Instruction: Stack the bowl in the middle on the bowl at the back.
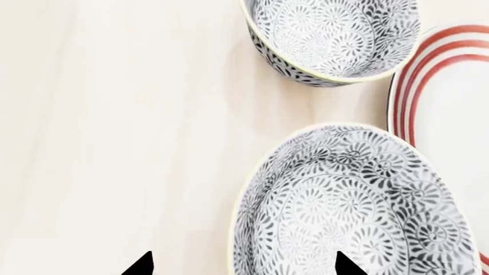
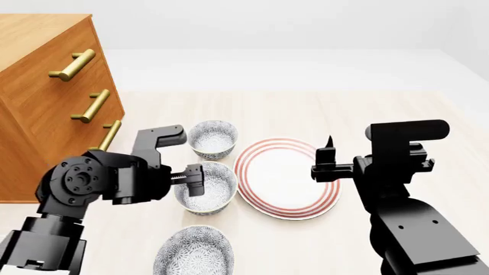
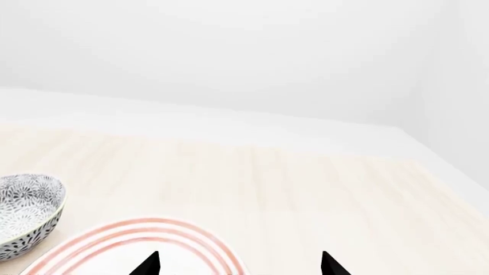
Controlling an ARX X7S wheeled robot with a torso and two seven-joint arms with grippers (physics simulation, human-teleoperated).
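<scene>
Bowls line the pale wooden tabletop in a column left of centre in our head view: the back bowl farthest up the frame, the middle bowl just below it, and a third bowl at the bottom edge. All three carry the same grey floral pattern. None is stacked; each sits directly on the tabletop. To the right of the middle bowl lies a red-ringed plate, its rim very close to the bowl; we cannot tell if they touch.

Our left gripper hangs over the left rim of the middle bowl. Its wrist view shows two dark fingers at the bottom edge, spread wide and grasping nothing, one over bare tabletop and the other over the patterned inside of the middle bowl. The back bowl fills the upper centre of that frame, apart from the middle bowl, with the plate's red stripes at the right edge.

Our right gripper hovers above the plate's right side, right of centre in the head view. Its wrist view shows the fingers parted and empty, the plate's rim beneath them and the back bowl at lower left.

A wooden drawer cabinet with brass handles stands at upper left.
</scene>
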